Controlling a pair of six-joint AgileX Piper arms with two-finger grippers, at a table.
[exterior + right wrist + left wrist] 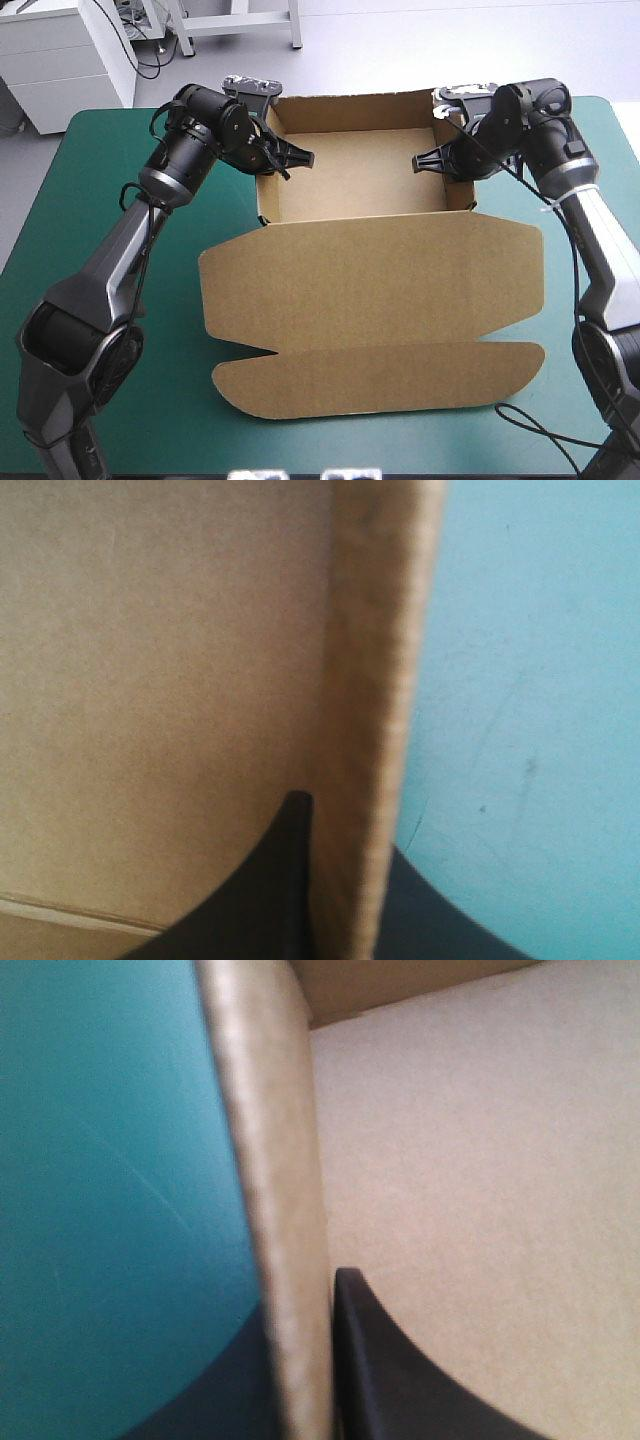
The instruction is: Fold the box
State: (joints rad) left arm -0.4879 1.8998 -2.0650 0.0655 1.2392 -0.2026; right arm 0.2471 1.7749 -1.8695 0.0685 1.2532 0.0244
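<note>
Brown box is held up as an open tray, its lid hanging open on its near side, teal-green cover showing on its left, right and near sides. Left gripper is pinching the box's left wall, and right gripper is pinching its right wall.

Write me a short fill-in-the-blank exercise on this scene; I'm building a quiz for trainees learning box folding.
The box is held up as an open tray, its lid hanging ____ on its near side. The left gripper is shut on the tray's ____ wall. The right gripper is shut on its ____ wall.
Missing: open; left; right.
</note>
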